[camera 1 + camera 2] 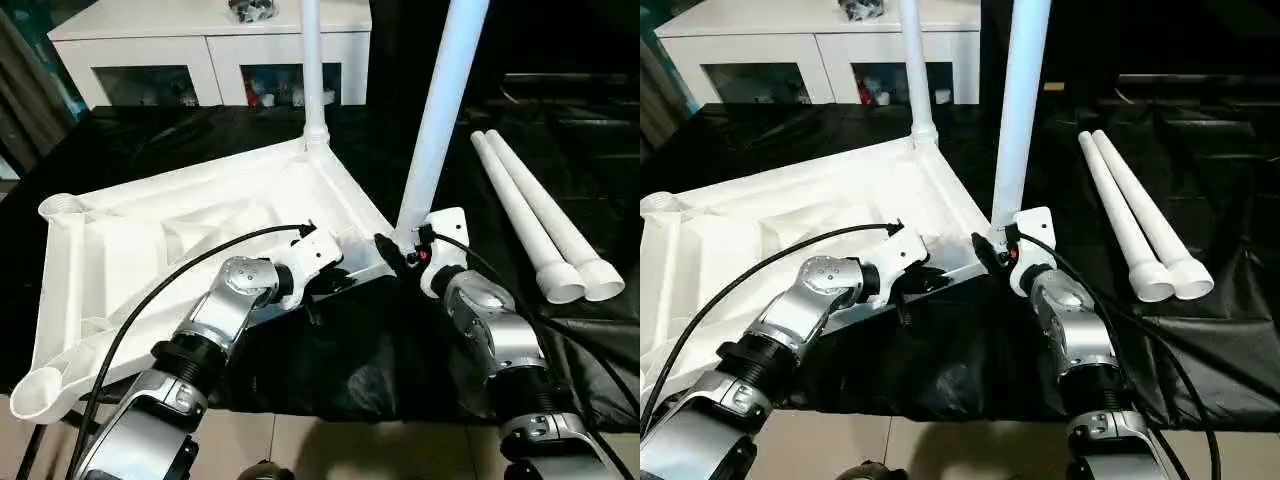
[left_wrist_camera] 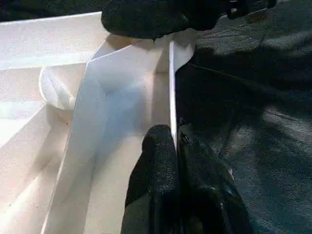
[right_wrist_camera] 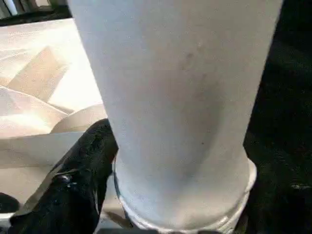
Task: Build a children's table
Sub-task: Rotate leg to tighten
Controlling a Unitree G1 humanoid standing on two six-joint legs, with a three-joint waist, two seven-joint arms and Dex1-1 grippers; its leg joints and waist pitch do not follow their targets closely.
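Black cloth (image 1: 330, 370) underneath, spare legs (image 1: 545, 235) beside, white cabinet (image 1: 210, 45) behind

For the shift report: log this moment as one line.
left pincer: shut on tabletop rim | right pincer: at base of near leg | far leg: upright in socket | two loose legs: lying on black cloth
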